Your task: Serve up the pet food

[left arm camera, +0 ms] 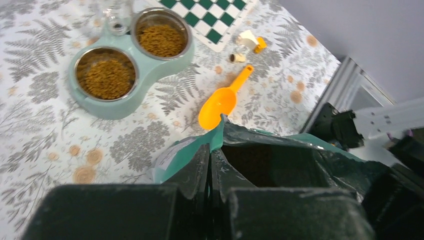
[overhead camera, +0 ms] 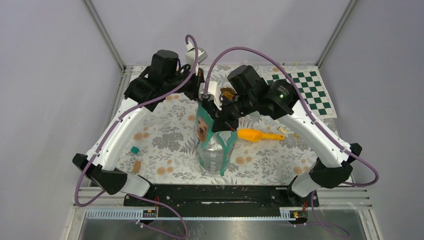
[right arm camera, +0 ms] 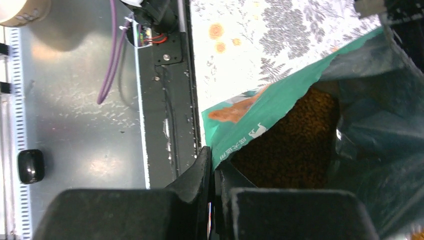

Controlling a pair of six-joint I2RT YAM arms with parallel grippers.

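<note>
The left gripper (left arm camera: 210, 167) and right gripper (right arm camera: 213, 172) each pinch the bag (overhead camera: 216, 150) by its rim. The pet food (right arm camera: 295, 145) lies below them, mid-frame.

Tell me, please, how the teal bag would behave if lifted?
The teal bag is probably floppy: its thin rim creases where the left gripper and right gripper pinch it. The kibble inside likely makes it bottom-heavy, so it may sag rather than tip.
</note>
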